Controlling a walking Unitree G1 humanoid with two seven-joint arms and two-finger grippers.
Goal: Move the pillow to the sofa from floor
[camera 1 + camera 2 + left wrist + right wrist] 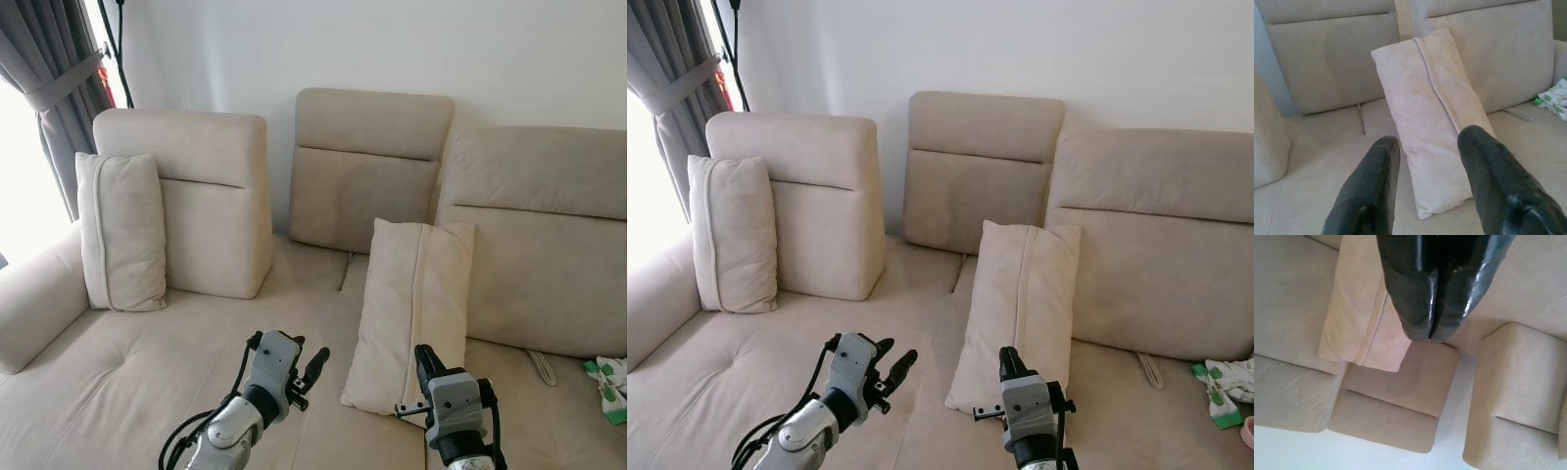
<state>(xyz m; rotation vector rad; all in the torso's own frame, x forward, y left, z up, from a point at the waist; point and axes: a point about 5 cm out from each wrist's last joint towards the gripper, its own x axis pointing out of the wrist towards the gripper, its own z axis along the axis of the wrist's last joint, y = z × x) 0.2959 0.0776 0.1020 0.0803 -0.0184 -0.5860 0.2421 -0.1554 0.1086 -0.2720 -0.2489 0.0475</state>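
Both grippers hover over the sofa [127, 372] seat. Left gripper [312, 369] has its fingers spread and holds nothing; the pillow [411, 308] stands just ahead of it, leaning on the backrest. Right gripper [424, 360] has its fingers pressed together, empty, just beside the pillow's lower edge.

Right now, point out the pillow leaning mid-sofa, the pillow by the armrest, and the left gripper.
Middle pillow [411, 308], left eye view, front face beside the seam.
Armrest pillow [125, 230], left eye view, centre of its face.
Left gripper [1425, 181], left wrist view, gap between fingertips.
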